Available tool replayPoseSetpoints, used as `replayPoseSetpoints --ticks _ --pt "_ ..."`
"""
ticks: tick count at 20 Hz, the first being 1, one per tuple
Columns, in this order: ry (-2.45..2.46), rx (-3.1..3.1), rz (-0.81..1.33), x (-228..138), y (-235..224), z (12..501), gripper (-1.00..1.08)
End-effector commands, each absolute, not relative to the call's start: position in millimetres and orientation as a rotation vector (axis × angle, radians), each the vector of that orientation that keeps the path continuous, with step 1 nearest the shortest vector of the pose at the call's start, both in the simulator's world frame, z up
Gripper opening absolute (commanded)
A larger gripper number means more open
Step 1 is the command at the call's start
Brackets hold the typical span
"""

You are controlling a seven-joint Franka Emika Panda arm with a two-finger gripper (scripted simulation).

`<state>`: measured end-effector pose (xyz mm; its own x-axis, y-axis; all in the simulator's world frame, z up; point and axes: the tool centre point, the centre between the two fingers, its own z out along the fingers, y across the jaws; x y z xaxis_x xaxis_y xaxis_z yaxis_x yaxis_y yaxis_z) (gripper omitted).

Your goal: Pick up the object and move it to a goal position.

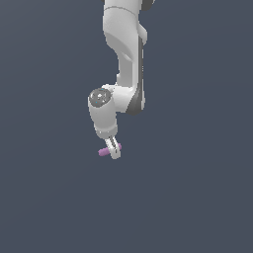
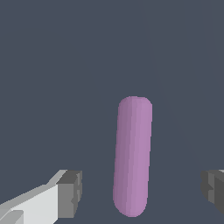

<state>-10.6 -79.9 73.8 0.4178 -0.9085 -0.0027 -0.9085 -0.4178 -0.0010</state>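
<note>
The object (image 2: 132, 157) is a smooth purple-pink rod with rounded ends, lying on the dark grey ground. In the wrist view it sits lengthwise between my two fingertips, with a clear gap on each side, slightly nearer one finger (image 2: 70, 193) than the other. My gripper (image 2: 142, 191) is open and straddles the rod without touching it. In the exterior view the gripper (image 1: 114, 150) points down near the ground, and one end of the object (image 1: 103, 152) sticks out toward the exterior view's left. The middle of the rod is hidden behind the fingers there.
The white arm (image 1: 126, 49) comes down from the top of the exterior view. All around lies a flat, featureless dark grey ground (image 1: 197, 197). No goal marker shows.
</note>
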Motion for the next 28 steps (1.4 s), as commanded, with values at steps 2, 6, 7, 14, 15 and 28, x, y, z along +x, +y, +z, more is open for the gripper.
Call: replayPoseSetpoints --ticks 2,6,7,14,15,28 --pt "1.743 -2.613 0.001 -11.2 -82.1 70.4 1.00" --pt "1.760 -2.602 0.000 -11.5 -83.0 69.1 1.00" --pt "1.753 -2.607 0.001 -11.5 -82.7 69.4 1.00" --pt "1.756 -2.605 0.001 -12.1 -82.9 53.2 1.00" --pt "1.757 -2.604 0.001 -12.3 -82.9 48.3 1.00" --pt "1.760 -2.602 0.000 -11.8 -82.8 18.9 -1.00"
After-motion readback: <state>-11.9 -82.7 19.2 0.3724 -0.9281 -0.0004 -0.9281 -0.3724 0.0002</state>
